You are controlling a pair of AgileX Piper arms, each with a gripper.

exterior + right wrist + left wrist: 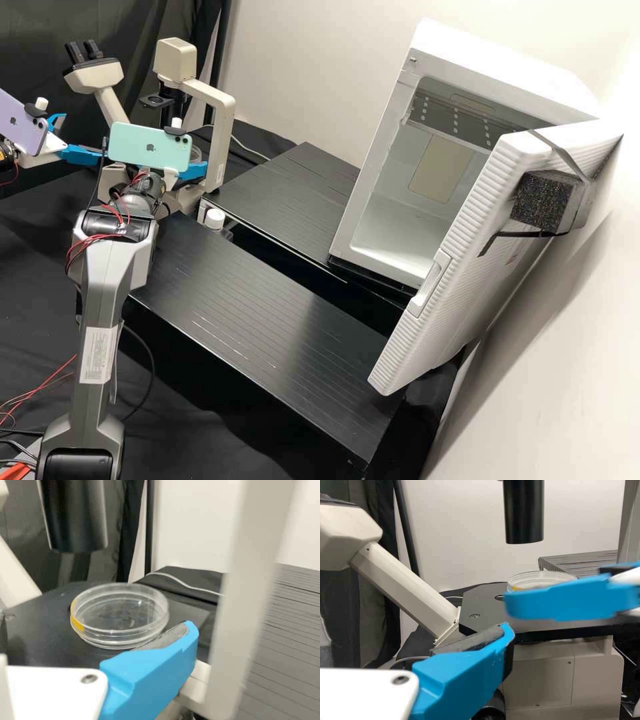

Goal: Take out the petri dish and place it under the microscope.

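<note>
Petri dish (120,612) is seated flat on the black stage (37,625) of the microscope (227,127), at the far left of the scene. Dish is clear, with a yellow mark (77,623) on its side. The black illumination tube (75,517) is mounted above the stage; the dish is set lower down, near the tube's line, exact centring can't be told.

Right end effector (194,171) is positioned at the stage, jaws spread wide, nothing clamped. One blue finger (150,675) is lined up right by the dish; contact can't be told. In the left wrist view, part of the dish is covered by a blue finger of the same end effector.

Left end effector (81,137) is held left of the stage, near the microscope, jaws also wide, nothing gripped.

Rest: white fridge (373,127) is placed at the right, its door (460,267) swung wide. A black foam block (541,200) is strapped to the door. A white-capped bottle (215,219) is placed near the microscope base, between two black slatted platforms (267,313). A phone is mounted on each arm: mint (150,148) on the right, purple (20,123) on the left.
</note>
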